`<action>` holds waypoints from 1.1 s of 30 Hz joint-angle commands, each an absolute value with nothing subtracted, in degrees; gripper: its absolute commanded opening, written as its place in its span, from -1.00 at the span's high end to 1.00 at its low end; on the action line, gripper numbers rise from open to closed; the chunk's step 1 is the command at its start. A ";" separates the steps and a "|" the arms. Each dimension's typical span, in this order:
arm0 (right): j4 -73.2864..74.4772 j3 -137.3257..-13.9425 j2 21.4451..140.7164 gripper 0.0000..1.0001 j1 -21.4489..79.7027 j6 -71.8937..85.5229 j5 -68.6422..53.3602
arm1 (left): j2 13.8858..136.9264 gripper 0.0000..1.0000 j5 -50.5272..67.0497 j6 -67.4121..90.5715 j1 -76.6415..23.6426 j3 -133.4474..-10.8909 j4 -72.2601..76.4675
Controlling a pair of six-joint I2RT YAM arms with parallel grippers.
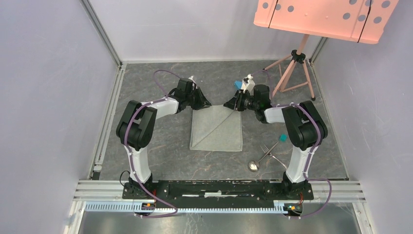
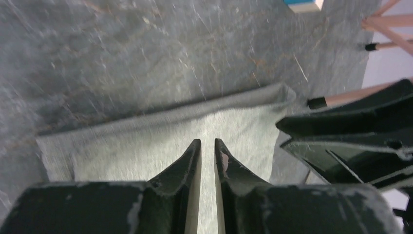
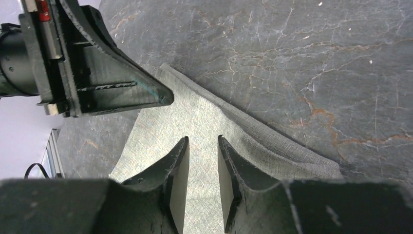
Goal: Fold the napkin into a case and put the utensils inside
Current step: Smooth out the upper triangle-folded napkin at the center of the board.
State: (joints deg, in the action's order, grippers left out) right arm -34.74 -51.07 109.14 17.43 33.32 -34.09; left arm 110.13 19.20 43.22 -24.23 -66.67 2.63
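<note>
Right beneath my left gripper (image 2: pixel 207 142) lies the napkin (image 1: pixel 216 129). Those fingers are drawn to a narrow slit with grey cloth showing through it. Whether they already pinch a fold or only hover over it, I cannot tell.

My right gripper (image 3: pixel 203 140) stands over the same cloth with its fingers plainly apart and nothing caught between them. The doubled hem runs just past its tips, slanting away to their right.

Each pair sits in from one far corner of the napkin, left fingers nearer the left corner and right fingers nearer the right. The two grippers are close beside each other, and neither arm is nearer the cloth than the other.

The far edge runs straight past both pairs, and everything else of the napkin spreads back from the tips towards my bases. I judge that this matters most for the coming fold: any pull from here would draw the far edge back over the cloth.

The napkin is close to square, so it has no strong long axis. A diagonal crease crosses it from near my right fingers towards the near corner on my left side.

Well behind my right fingers, clear of the cloth, the fork (image 1: pixel 267 147) and spoon (image 1: pixel 253 165) lie on the table by the right arm, with their handles crossing.
</note>
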 commanded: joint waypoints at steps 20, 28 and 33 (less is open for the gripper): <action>-31.52 -55.45 115.40 0.39 14.45 31.98 -30.41 | 119.13 0.75 9.57 45.53 -19.80 -63.83 14.39; -32.25 -56.40 116.58 0.31 12.31 31.97 -32.51 | 118.13 0.83 9.22 47.20 -18.17 -60.29 17.49; -30.72 -57.04 113.26 0.05 11.42 29.53 -34.06 | 117.71 0.81 12.48 46.14 -18.26 -59.71 20.67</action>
State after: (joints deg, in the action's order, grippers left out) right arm -30.74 -55.37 115.81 12.95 32.01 -33.45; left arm 117.47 12.51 46.89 -18.94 -61.73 21.47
